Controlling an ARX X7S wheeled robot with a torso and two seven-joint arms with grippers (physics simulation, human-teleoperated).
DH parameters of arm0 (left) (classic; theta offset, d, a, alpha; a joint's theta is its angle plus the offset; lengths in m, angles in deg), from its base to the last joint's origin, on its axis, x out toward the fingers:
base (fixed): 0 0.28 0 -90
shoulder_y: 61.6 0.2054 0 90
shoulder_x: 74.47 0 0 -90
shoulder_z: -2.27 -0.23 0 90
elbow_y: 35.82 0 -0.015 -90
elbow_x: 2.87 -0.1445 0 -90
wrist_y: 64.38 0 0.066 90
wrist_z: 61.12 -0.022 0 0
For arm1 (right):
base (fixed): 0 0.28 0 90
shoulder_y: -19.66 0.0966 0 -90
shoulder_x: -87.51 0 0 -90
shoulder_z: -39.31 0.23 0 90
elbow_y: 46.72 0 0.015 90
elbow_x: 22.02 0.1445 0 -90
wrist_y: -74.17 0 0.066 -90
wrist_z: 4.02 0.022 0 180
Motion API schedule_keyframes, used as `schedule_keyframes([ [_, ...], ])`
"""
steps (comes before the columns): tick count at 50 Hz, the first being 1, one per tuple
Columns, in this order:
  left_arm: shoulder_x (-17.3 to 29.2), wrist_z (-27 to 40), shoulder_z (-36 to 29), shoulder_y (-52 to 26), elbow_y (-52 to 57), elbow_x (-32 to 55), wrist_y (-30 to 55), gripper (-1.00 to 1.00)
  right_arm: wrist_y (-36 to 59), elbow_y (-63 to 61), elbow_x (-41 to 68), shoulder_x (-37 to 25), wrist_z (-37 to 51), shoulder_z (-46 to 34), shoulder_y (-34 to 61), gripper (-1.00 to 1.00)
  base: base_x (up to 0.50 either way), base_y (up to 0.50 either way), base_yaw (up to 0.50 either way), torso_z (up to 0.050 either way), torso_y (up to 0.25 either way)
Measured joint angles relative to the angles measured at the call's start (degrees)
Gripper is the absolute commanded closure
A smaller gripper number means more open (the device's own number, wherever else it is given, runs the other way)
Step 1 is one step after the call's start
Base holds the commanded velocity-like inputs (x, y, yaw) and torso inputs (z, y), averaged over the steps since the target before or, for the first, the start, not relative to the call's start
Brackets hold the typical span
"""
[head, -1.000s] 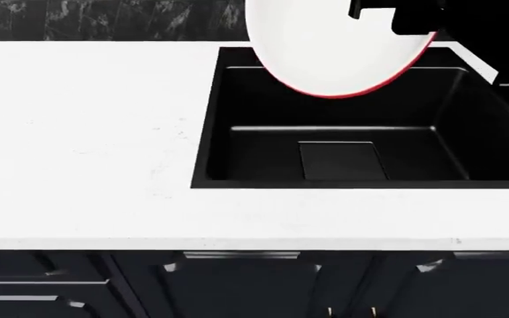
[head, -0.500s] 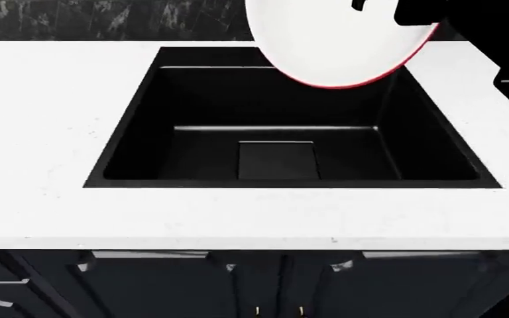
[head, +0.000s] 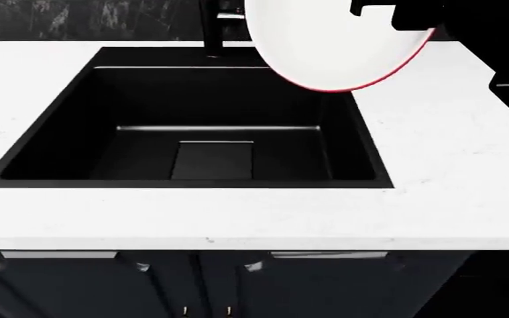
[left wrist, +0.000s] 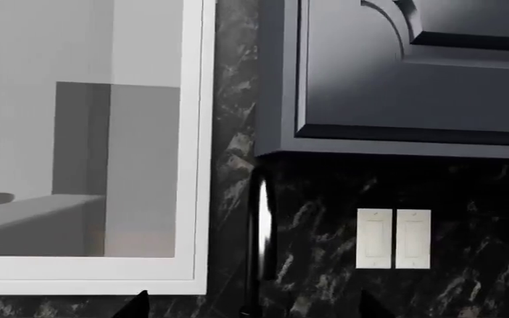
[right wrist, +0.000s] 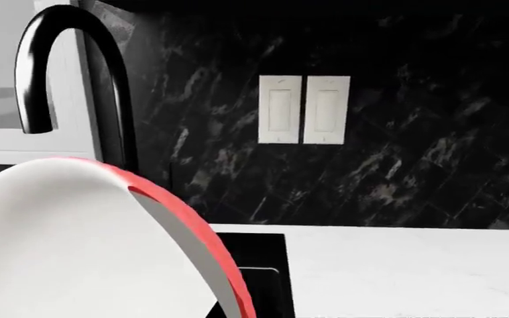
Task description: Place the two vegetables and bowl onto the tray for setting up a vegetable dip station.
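The bowl (head: 339, 40) is held up in the air, tipped on edge so its smooth, plain white inside faces the head camera, with a thin glossy red rim curving along its lower edge; it hangs above the far right corner of the sink (head: 193, 126). The right gripper (head: 394, 13) shows only as a black shape at the bowl's upper edge, apparently pinching the rim, though its fingers cannot be made out. The left gripper's own state cannot be told. The sink is a matte black rectangular basin set into a white, faintly speckled countertop (head: 449, 172). A black arched faucet (right wrist: 69, 86) stands before dark veined marble wall tiles (right wrist: 413, 172) bearing two blank white switches (right wrist: 304, 109).
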Motion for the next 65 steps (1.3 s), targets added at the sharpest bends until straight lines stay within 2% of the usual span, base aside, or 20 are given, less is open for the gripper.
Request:
schedule_keyframes([
  [65,0.23,0.10,-0.44,-0.25,0.08,0.18,-0.45,-1.00,-0.11,0.17,-0.13,0.22,-0.89,-0.45,0.09,1.00,0.00,-0.50,0.00,0.000,0.001],
])
